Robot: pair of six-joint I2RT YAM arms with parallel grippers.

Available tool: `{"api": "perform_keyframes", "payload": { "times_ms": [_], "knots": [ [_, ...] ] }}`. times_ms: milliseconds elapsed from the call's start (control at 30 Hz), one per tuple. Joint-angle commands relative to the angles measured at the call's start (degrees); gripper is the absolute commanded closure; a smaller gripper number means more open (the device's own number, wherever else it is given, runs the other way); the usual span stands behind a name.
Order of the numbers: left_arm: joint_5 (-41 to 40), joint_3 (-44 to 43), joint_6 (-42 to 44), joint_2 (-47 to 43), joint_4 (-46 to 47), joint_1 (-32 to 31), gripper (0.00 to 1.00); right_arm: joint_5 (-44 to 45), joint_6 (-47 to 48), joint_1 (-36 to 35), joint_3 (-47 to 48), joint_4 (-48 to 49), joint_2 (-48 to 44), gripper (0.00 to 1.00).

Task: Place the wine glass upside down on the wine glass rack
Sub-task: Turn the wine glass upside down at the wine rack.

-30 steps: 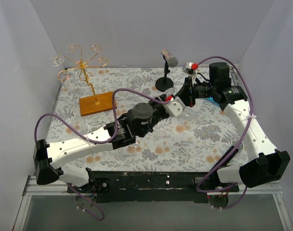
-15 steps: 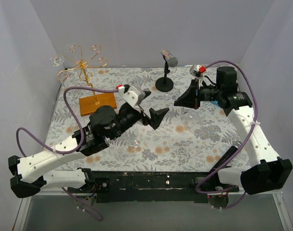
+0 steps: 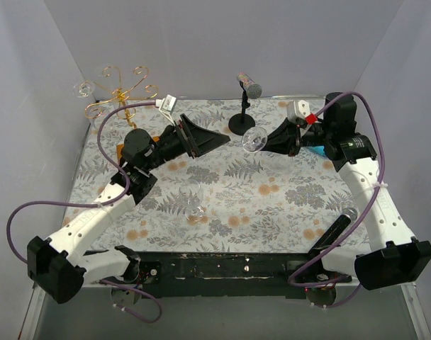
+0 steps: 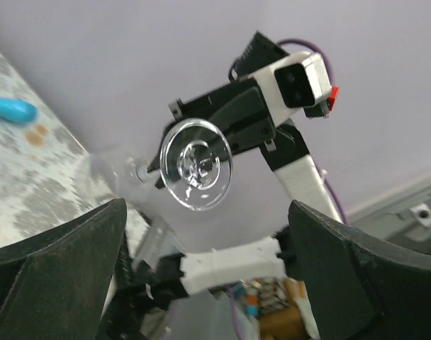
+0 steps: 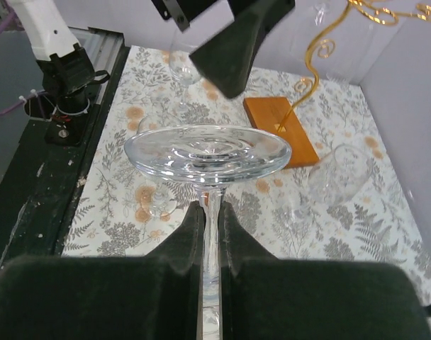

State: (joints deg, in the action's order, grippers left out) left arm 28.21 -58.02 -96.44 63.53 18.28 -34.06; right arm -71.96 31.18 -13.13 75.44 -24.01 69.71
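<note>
Wine glass: you are holding it in the air above the middle of the counter, stem roughly level and round foot leading. The bowl is not showing clearly in any view.
Right end effector: its fingers are pressing together on the stem just behind the foot, so this arm is carrying the glass alone.
Left end effector: its jaws are standing wide apart and gripping nothing. It is facing the foot of the glass from the rack side, near it but not touching.
Rack: it is standing at the far left corner of the counter on its wooden base, well apart from the glass. A clear shape is hanging by its far-left curl, too small to identify.
Done so far: the glass is off the counter and you are gripping it securely by the stem.
Left to do: you are not yet near the rack. By my reading, the glass is waiting to be carried across, turned bowl-down, slid by its foot into a gold curl, and released.
Handover: the left arm is lying between the glass and the rack, open to take the glass by its foot from the right gripper.
Bystanders: spare glasses are sitting on the counter, and a microphone stand is standing just behind the held glass.
</note>
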Motion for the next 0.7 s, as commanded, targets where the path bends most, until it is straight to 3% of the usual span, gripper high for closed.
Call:
{"api": "perform_keyframes", "payload": {
  "times_ms": [0,100,233,400,667],
  "knots": [
    [11.2,1.5,-16.6,1.9,12.7,0.2,0.02,-9.1,4.2,0.2,4.2,6.9,1.0,0.99],
    [13.0,2.0,-21.1,3.7,16.2,0.2,0.05,-10.9,1.2,0.1,3.3,11.7,1.9,0.99],
    [14.3,2.9,-26.2,5.6,20.7,0.2,0.16,-12.1,-2.8,-0.5,1.3,17.4,2.0,0.99],
    [15.9,2.6,-29.8,8.2,21.4,0.2,0.28,-13.3,-3.3,-2.1,0.8,18.7,2.1,0.99],
    [15.9,1.6,-31.5,9.6,22.1,-0.1,0.37,-12.1,-3.0,-4.5,-0.3,19.3,2.6,0.99]
  ]
}}
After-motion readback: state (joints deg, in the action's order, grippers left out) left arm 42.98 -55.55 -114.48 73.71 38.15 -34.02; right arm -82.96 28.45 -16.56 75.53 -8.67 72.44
